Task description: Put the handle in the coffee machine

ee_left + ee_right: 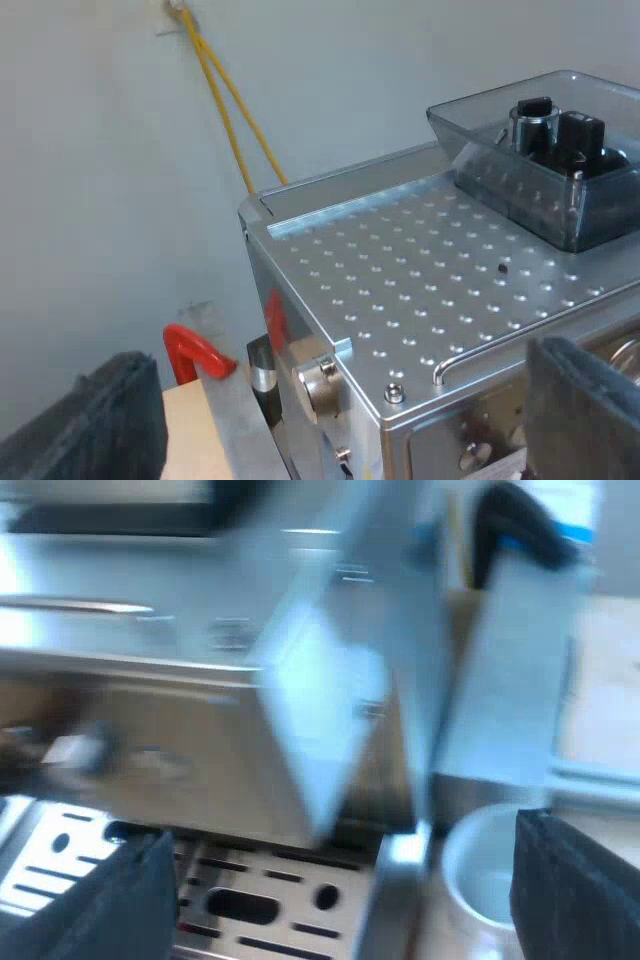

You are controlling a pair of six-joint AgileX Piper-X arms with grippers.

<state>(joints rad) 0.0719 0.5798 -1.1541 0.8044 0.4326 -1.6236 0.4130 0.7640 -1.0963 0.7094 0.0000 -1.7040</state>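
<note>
Left wrist view: left hand [335, 440] with fingers apart, nothing held, above the coffee machine [420, 290] top.
Bean hopper [550, 160]: seated on that top.
Red curved piece [195, 355]: seen beside the machine's side; whether it is the handle's end cannot be told.
Right hand [330, 910]: fingers apart, at the drip tray [250, 905], with a mug [485, 880] just beside it.

The espresso machine [430, 270] has a top of shiny, dimpled metal, and its bean hopper [560, 170] is smoky clear plastic. The mug [480, 880] looks white and glossy.
</note>
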